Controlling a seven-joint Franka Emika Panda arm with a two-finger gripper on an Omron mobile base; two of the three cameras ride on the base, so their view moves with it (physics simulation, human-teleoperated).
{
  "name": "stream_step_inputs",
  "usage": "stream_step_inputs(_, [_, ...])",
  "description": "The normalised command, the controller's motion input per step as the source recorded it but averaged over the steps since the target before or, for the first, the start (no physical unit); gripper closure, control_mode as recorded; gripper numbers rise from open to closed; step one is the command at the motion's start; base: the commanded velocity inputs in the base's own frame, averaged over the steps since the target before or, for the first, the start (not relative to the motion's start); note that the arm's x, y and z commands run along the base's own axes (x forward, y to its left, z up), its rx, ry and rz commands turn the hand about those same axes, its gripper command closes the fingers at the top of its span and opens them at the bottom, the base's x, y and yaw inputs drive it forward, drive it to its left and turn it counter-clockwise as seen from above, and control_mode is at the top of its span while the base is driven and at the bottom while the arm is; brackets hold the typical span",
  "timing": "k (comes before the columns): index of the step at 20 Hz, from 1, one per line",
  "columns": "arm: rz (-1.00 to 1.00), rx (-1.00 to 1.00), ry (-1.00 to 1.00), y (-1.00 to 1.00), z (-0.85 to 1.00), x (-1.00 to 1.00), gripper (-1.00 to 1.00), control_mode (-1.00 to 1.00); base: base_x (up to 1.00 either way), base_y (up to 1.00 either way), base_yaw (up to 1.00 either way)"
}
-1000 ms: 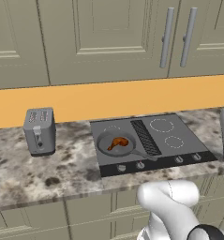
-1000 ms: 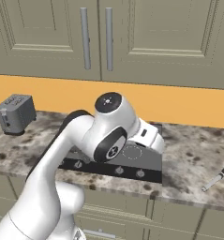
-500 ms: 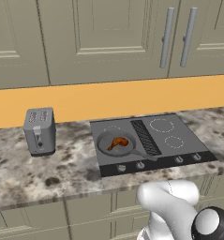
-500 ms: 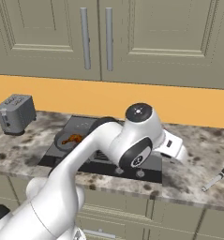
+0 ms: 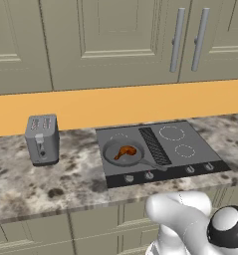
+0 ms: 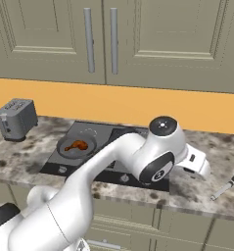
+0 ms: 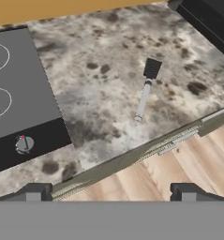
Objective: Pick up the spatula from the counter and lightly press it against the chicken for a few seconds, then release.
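On the speckled granite surface (image 7: 99,70), to the right of the black glass cooktop (image 7: 19,103), the spatula with the dark square blade and pale grey handle (image 7: 145,91) is lying flat by itself, near the front edge. Seen from my hand, its blade is pointing toward the orange back wall (image 5: 115,104) and the tip of its handle is pointing toward the surface's front edge. In the right base view the same spatula (image 6: 226,185) is showing at the far right, well apart from the cooktop.

I am holding my tool (image 7: 111,192) above and in front of this stretch of surface, its two dark fingertips (image 7: 33,192) standing as wide apart as they go, with nothing between them and nothing in their grip. The spatula is lying beyond them, untouched.

The brown piece of chicken (image 5: 124,152) is sitting in the round dark frying pan (image 5: 108,155) on the left side of the cooktop, the pan's handle reaching toward the knobs at the front. A grey metal toaster (image 5: 42,139) is standing upright on the surface further left, under the beige wall cabinets (image 5: 115,40)
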Motion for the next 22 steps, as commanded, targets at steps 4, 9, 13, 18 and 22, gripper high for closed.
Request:
stream_step_inputs(4, [0.00, 0.00, 0.02, -0.31, -0.24, 0.00, -1.00, -1.00, 0.00, 0.00, 0.00])
stream_step_inputs(9, [0.00, 0.00, 0.00, -0.27, -0.10, 0.02, -1.00, -1.00, 0.00, 0.00, 0.00])
stream_step_inputs(13, [0.00, 0.00, 0.00, -0.27, 0.00, 0.02, -1.00, -1.00, 0.00, 0.00, 0.00])
stream_step_inputs(18, [0.00, 0.00, 0.01, -0.24, -0.01, 0.05, -1.00, -1.00, 0.00, 0.00, 0.00])
stream_step_inputs(22, [0.00, 0.00, 0.07, -0.14, -0.15, 0.11, -1.00, -1.00, 0.00, 0.00, 0.00])
